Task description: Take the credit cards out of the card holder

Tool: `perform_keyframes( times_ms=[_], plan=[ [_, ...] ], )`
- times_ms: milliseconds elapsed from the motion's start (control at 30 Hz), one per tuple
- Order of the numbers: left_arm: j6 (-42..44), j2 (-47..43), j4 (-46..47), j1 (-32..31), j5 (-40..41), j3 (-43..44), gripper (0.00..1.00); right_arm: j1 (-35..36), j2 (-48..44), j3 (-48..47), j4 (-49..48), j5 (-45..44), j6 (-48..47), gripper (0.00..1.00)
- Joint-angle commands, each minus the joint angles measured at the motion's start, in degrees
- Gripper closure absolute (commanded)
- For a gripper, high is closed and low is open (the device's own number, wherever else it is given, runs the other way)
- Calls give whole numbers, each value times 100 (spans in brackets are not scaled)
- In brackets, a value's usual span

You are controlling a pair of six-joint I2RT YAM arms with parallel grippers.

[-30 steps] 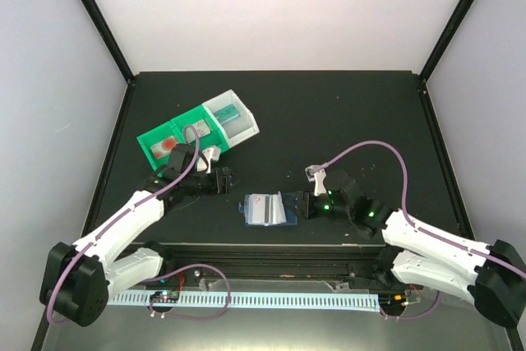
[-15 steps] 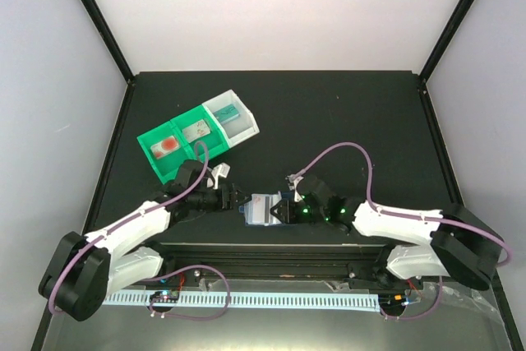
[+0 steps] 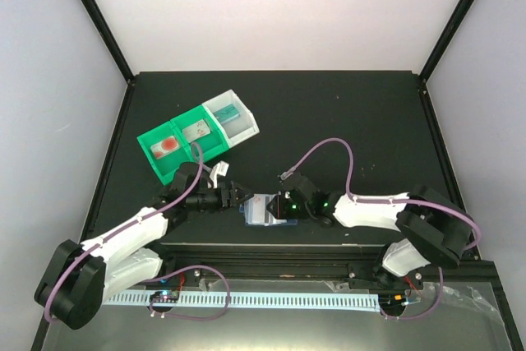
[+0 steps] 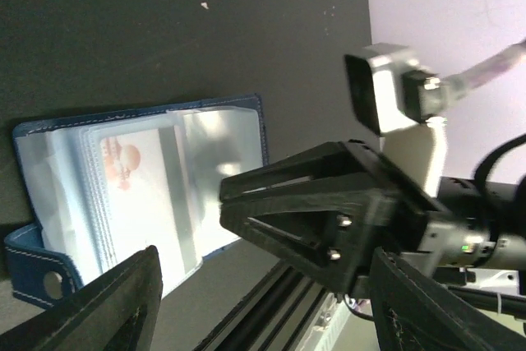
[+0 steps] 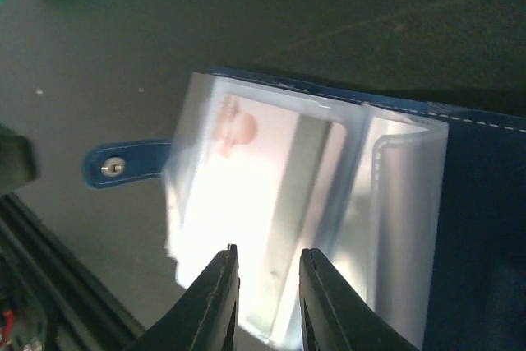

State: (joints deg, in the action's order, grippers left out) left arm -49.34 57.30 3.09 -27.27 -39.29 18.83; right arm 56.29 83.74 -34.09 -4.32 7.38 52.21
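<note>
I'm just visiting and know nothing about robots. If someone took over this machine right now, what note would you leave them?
Left gripper: open, beside the flat translucent pale-blue plastic card holder.
Right gripper: jaws narrowly apart at the edge of the whitish plastic card with a red-orange patch; whether it grips is unclear.
The holder lies open near the table's front edge, and that card sits in its sleeve.
Done: both arms are at the holder.
Left: pull every card out.

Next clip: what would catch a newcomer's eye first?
The left gripper and right gripper face each other at the open blue card holder at the table's near middle, a card with a red-orange patch showing through its clear sleeve. Far left sits a green tray with a white end bin.
</note>
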Motion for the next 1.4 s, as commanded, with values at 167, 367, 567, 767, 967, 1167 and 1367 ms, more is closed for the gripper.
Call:
perform_keyframes(
  times_ms=[167,367,567,767,967,1167,1367],
  plan=[
    [-302,-46,430,-109,-70,17,28,40,548,-102,-373,-162,-40,78],
    [-374,118,597,-147,-65,-2,27,37,617,-13,-374,-271,-54,83],
    [-475,124,690,-216,-54,41,27,37,743,51,-430,-242,-55,87],
    [-476,116,647,-252,31,94,25,39,820,122,-448,-294,-40,93],
    [-344,72,526,-348,78,325,25,40,795,298,-622,-303,49,97],
    [-278,158,537,-496,146,490,22,36,836,363,-782,-213,91,97],
    [184,546,332,-558,313,650,19,35,828,394,-831,-208,97,97]
  ],
)
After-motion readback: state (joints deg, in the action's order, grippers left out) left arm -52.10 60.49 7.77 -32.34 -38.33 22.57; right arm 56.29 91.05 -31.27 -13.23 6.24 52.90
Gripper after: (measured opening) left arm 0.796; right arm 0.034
